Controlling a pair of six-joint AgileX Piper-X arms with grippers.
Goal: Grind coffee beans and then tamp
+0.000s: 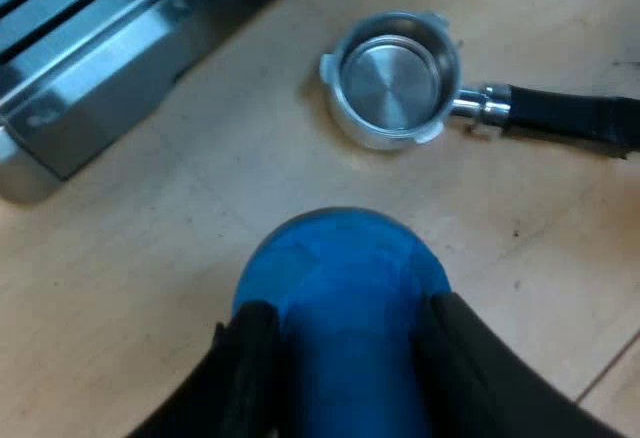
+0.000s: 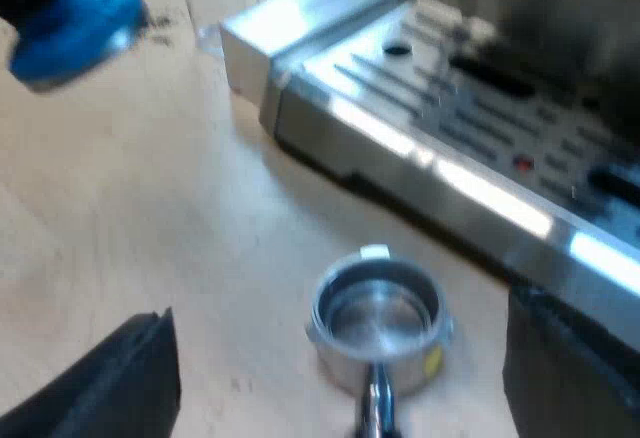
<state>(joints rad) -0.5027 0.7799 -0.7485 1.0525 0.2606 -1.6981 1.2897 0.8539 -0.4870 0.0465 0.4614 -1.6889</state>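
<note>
Between the black fingers of the left gripper (image 1: 347,318) the blue tamper (image 1: 340,258) is sitting, pressed from both sides, so these jaws are gripping it firmly. I cannot tell whether its base is touching the wooden table (image 1: 130,258). The metal holder (image 1: 395,78) is lying loose on this table, near the tray of the espresso machine (image 1: 90,68), with its dark handle (image 1: 570,113) pointing away from the machine. Its basket is looking bare and shiny, and I am seeing no ground coffee inside.

In my judgement, tamping is coming too early and the holder is needing grounds first. To do this well, the right gripper (image 2: 338,308) should be closing on the handle and not on the basket, then carrying the holder level to the grinder, so that nothing is spilling afterwards. The left one should be waiting aside with the tamper upright, so that its flat face is meeting the coffee squarely later.

About the pose: the left arm is looking steeply down over the top of the tamper, with the holder ahead and apart from it. The right arm is hovering low over the holder, its jaws standing wide open with nothing between them, and the handle is pointing toward this wrist.
</note>
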